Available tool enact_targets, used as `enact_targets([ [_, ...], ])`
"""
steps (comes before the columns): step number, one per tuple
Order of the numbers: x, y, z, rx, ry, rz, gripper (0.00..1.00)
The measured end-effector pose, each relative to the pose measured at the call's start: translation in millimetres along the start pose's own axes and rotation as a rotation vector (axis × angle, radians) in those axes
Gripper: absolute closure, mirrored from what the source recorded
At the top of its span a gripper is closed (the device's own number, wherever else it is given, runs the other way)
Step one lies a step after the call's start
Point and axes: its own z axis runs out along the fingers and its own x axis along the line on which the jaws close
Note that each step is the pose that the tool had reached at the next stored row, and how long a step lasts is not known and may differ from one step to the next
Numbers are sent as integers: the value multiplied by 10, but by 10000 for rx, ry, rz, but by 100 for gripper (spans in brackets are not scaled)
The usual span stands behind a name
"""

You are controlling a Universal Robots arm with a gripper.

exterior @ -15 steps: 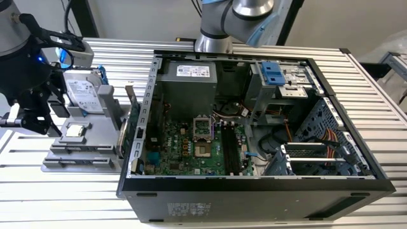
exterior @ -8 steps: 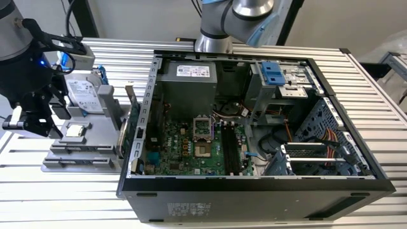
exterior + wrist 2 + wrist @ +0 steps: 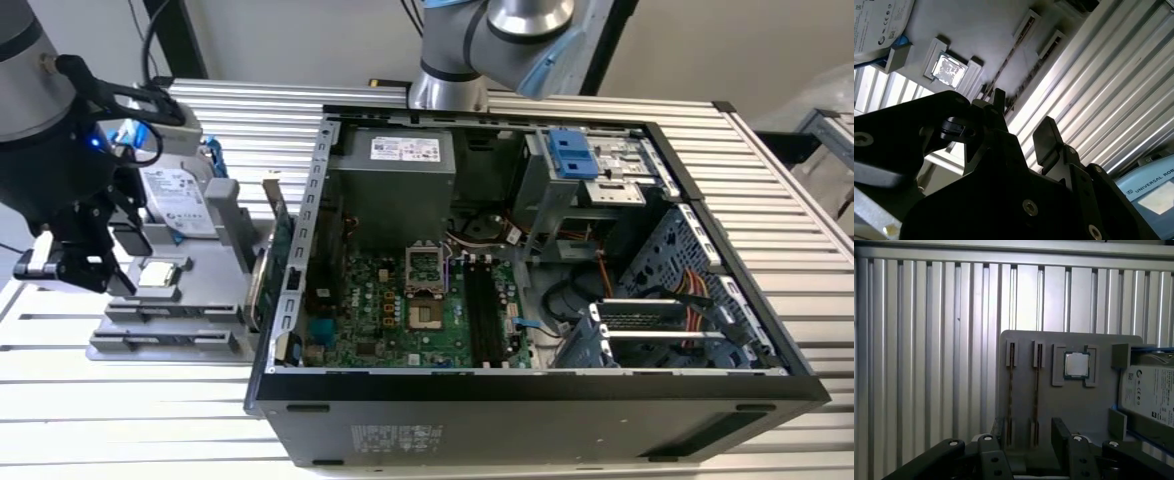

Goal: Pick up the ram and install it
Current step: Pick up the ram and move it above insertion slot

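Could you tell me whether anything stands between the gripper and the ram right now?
Nothing visible does. In the first wrist view the open gripper hangs over the gray tray, and the ram lies uncovered in its slot beside a second stick.

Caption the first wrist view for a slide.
Open gripper poised over two ram sticks slotted in the grey holder, beside the processor chip.

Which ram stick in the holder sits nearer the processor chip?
The ram stick directly beside the processor chip; the other stick lies one slot farther.
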Motion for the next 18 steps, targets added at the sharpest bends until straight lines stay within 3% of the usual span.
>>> enact_targets([
  [18,12,5,210,0,0,0,0],
])
